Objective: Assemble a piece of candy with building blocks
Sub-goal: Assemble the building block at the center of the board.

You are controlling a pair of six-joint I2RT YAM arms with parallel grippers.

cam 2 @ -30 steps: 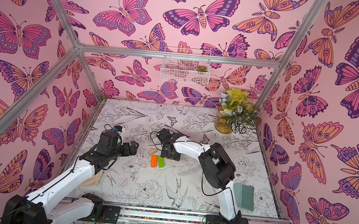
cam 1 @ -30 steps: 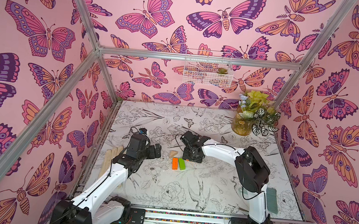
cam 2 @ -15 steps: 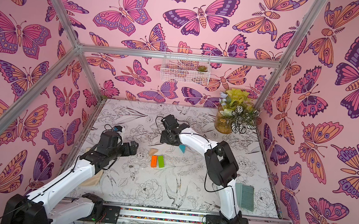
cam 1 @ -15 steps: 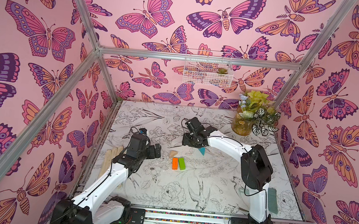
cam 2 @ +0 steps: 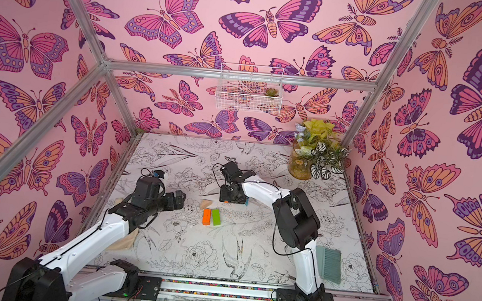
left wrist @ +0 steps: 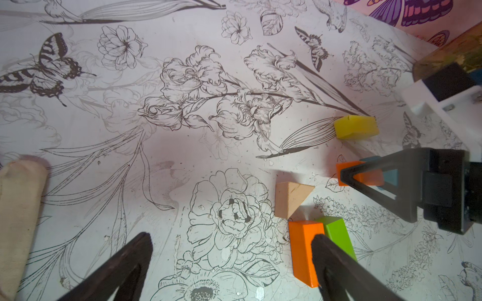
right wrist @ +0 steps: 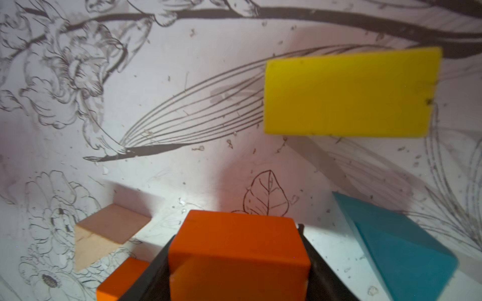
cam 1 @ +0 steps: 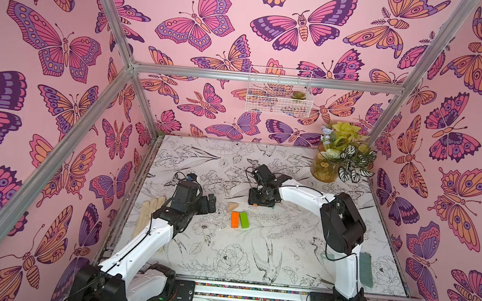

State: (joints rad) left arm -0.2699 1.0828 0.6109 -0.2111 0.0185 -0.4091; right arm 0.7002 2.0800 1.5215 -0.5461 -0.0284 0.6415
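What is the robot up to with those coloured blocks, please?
It is assembling a candy shape from wooden blocks. The right gripper grips the spare orange block, near the teal wedge and yellow block. The placed orange block and green block already lie side by side, with the tan wedge close by at one end. The left gripper hangs open near that pair, holding nothing.
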